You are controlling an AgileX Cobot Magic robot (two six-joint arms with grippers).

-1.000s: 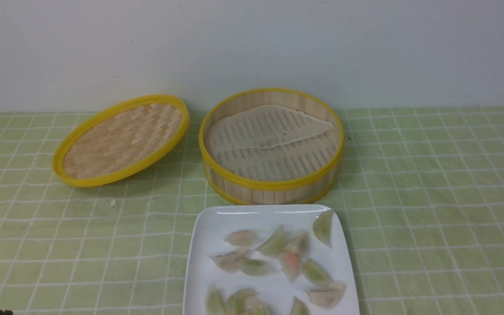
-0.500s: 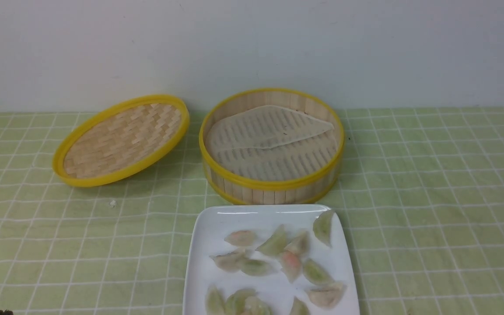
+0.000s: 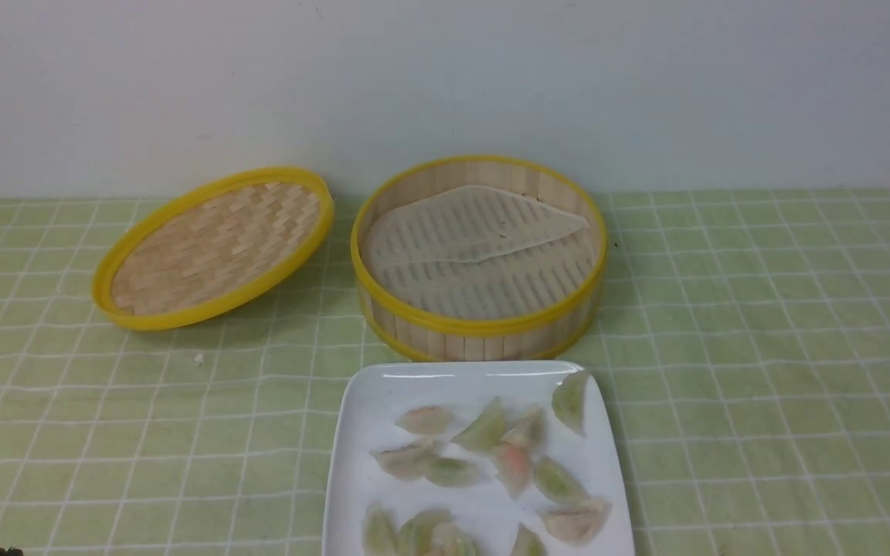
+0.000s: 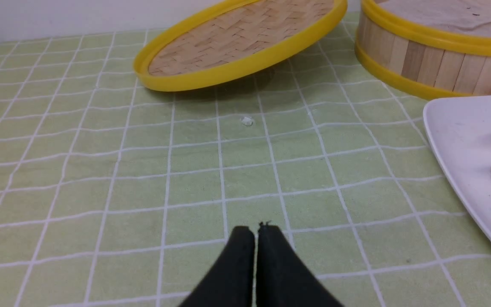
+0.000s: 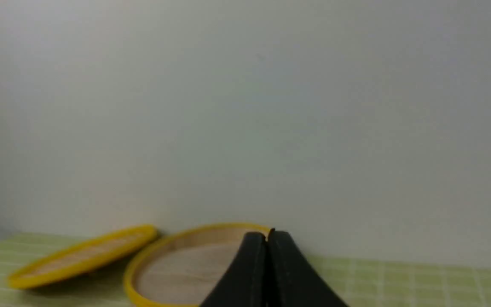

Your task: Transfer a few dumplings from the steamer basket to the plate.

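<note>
The left gripper (image 4: 255, 228) is sitting low over the green checked cloth (image 4: 100, 170) with its two black fingers pressed together and nothing between them. Ahead of its tips a small pale crumb (image 4: 247, 121) is lying on the cloth, and beyond that the woven lid (image 4: 237, 38) is leaning tilted, one edge raised. Off to the side of the fingers the plate (image 4: 463, 140) is showing its rim, with the steamer basket (image 4: 424, 64) just behind it.

The right gripper (image 5: 267, 234) is likewise closed and carrying nothing, its fingers meeting at the tips. It is hanging higher, facing the pale wall (image 5: 245, 106), with the basket's yellow rim directly beyond its tips; this view is blurred, so the basket's inside is hard to read here.

In the front view the basket (image 3: 479, 332) is holding only its pale liner sheet (image 3: 476, 232), while the dumplings (image 3: 491, 463) are lying scattered on the plate (image 3: 368, 409), which is sitting just in front of the basket, seemingly not quite touching it
</note>
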